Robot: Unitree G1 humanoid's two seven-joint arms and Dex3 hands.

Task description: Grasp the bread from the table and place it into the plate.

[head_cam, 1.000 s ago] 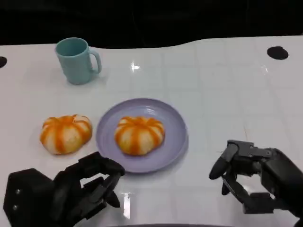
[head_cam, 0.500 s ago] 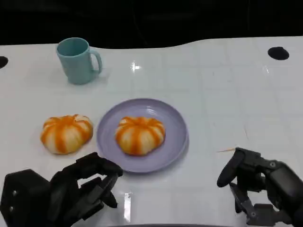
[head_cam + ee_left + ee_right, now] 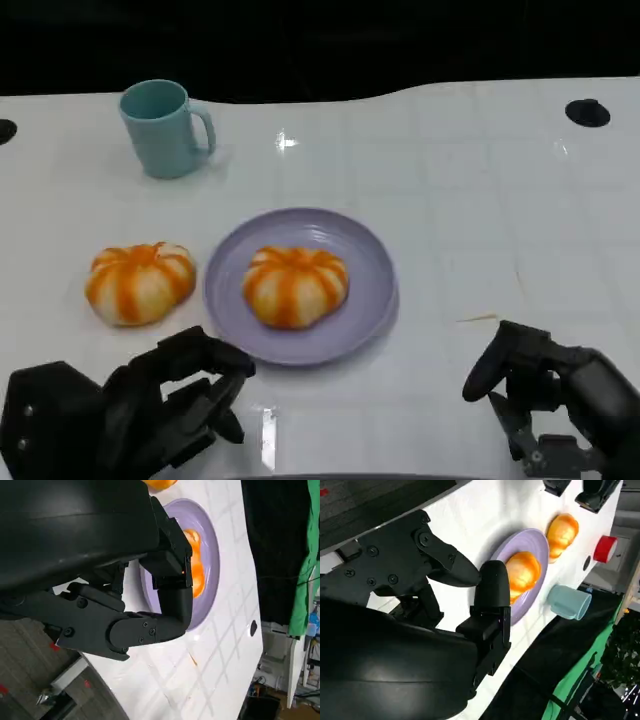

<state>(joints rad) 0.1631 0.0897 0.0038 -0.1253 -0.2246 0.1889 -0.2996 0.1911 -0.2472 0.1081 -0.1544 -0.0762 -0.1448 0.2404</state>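
Observation:
An orange-striped bread lies in the middle of the lilac plate. A second, similar bread sits on the table just left of the plate. My left hand hangs at the near edge below that second bread, fingers loosely bent, holding nothing. My right hand is low at the near right, well clear of the plate, fingers nearly closed and empty. In the left wrist view the plate and its bread lie beyond my fingers. The right wrist view shows the plate and both breads.
A teal mug stands at the far left, handle to the right. A black disc sits at the far right edge and another at the far left edge. A small red object appears in the right wrist view.
My right hand has drawn back toward the near right edge and sunk lower in the picture. My left hand has shifted slightly. Both breads, the plate and the mug have stayed put.

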